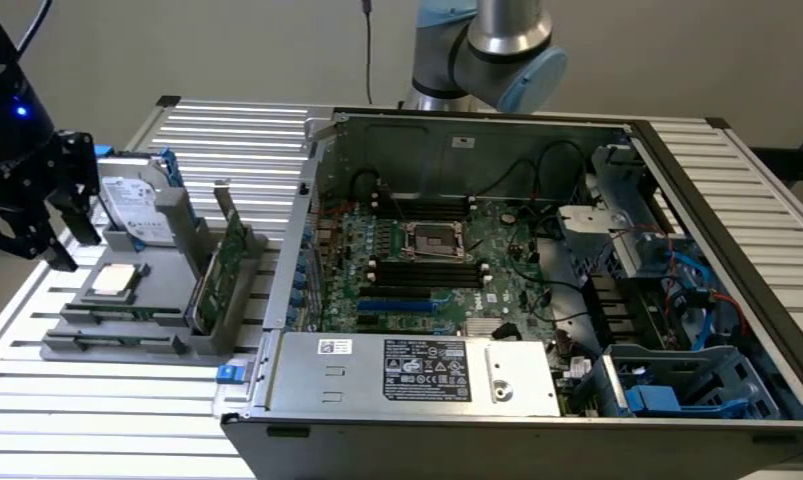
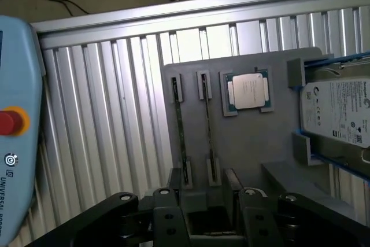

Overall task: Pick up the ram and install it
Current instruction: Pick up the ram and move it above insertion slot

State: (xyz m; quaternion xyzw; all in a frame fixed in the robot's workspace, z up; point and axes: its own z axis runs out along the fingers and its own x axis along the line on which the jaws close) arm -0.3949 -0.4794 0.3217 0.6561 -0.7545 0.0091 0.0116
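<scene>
Exterior view's far left: gripper [image 1: 30, 250] partly cut off by the frame edge, raised over the slatted bench [image 1: 108, 420], near the grey fixture tray [image 2: 254, 148]; fingers [image 2: 250, 212] apart, nothing between them; their tips are visible near the bottom of the wrist view. Teach pendant [image 2: 17, 131] with red button [image 2: 8, 121] half out of the wrist view. The ram [image 2: 207, 125] sits in the tray, on edge in a slot, seen only as a thin line; chips not readable; second stick [image 2: 179, 125] parallel in the neighbouring slot; can't tell which one the fingers line up with. Next over: CPU [image 2: 247, 91] flat in its pocket; hard drive [image 2: 338, 111] in its blue-railed holder, cropped in the wrist view; expansion card [image 1: 221, 270] upright on the tray's side nearest the open computer case [image 1: 721, 300], standing between the tray's parts and the case. Motherboard [image 1: 428, 260] inside; power supply [image 1: 428, 370] covers its near edge; cables clutter the bays on the exterior view's right. Arm [image 1: 495, 50] behind the case, top cut off.
</scene>
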